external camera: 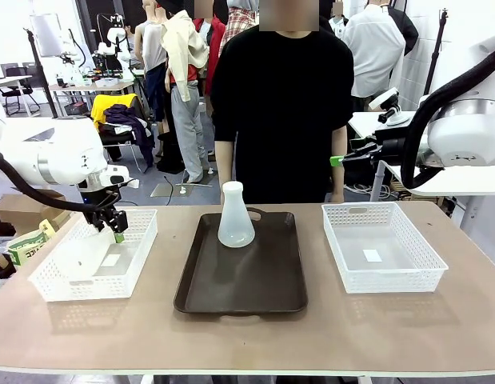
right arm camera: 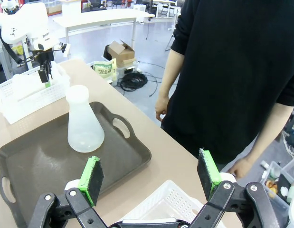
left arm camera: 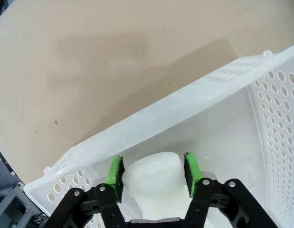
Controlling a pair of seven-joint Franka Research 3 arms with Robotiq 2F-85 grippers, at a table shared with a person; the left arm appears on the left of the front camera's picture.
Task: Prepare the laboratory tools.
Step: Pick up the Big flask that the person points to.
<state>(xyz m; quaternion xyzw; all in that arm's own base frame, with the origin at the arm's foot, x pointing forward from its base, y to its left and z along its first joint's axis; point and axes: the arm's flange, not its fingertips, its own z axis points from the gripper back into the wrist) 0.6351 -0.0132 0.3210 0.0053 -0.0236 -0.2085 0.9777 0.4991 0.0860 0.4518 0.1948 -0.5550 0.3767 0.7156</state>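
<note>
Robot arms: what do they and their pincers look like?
Both arms, left arm and right arm, have rounded glossy white shells with thick black cables looping alongside. The left gripper and right gripper are black linkages, two fingers each, tipped with green pads.

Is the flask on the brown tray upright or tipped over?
Upright: the flask stands on its wide base on the tray, neck pointing up.

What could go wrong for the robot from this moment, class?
1. The left gripper pinches only the neck of the lying flask, so it may slip or swing when lifted.
2. Its wide base may catch the basket wall.
3. Setting it down could topple the upright flask on the tray.
</note>
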